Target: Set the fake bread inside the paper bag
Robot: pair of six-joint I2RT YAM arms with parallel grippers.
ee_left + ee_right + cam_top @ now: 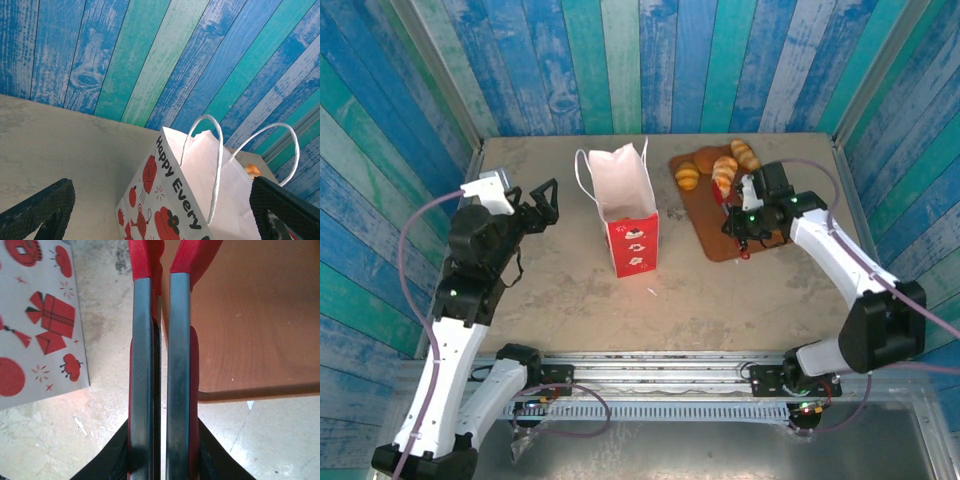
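Note:
The paper bag (620,213) stands open in the middle of the table, white with red prints; in the left wrist view the paper bag (200,190) shows "Happy Every" lettering and loop handles. Four pieces of fake bread (724,172) lie on a wooden board (715,238) right of the bag; a bit of bread (252,170) peeks out behind the bag. My left gripper (542,205) stands open left of the bag, and the left gripper (161,192) faces it. My right gripper (745,217) is over the board, and the right gripper (162,460) is shut on red-handled metal tongs (145,365), their arms squeezed nearly together.
Blue and green plank walls close in the table on three sides. The wooden board (250,315) has its near edge just right of the tongs, and the bag's printed side (40,320) stands to their left. Bare table lies in front of the bag.

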